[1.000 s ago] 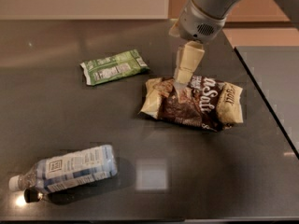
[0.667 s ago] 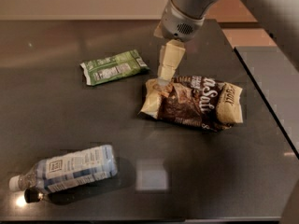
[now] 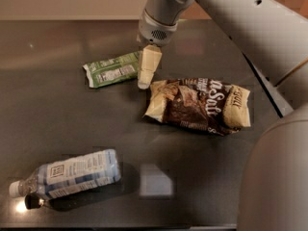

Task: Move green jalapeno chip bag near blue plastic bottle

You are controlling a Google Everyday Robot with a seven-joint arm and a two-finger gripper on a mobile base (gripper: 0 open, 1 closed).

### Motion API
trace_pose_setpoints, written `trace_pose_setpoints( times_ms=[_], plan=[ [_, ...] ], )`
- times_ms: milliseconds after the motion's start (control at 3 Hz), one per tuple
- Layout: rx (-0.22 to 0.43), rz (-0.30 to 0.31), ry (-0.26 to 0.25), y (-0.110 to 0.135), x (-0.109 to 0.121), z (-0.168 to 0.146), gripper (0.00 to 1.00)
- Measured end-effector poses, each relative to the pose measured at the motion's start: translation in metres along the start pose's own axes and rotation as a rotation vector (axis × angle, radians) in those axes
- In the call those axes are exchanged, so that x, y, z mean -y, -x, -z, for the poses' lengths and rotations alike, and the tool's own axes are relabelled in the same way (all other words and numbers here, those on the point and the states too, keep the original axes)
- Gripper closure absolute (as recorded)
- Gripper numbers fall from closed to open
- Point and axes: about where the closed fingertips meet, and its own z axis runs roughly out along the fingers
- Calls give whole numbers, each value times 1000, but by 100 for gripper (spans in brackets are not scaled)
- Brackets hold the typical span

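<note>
pincer (image 3: 144, 82) hangs at the right end of the green jalapeno chip bag (image 3: 111, 70), hiding that end; clenched or released: cannot tell | brown chip bag (image 3: 197, 106) just right of it | arm hides far-right desk (image 3: 72, 124) edge | blue plastic bottle (image 3: 72, 173) lying front-left, well apart from the green bag | bare desk between them

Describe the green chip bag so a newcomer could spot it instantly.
On the dark table, look at the far middle, just left of the gripper. The green jalapeno chip bag lies flat there: small, green, white label panel, unlike the bigger brown-and-cream bag to its right.
</note>
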Motion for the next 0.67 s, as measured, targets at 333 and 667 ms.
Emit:
trace_pose_setpoints(
  times_ms=[333,667],
  plan=[
    [-24,-2,11,12,10,-24,0],
    [-48,-11,32,23,20,-47,0]
  ],
)
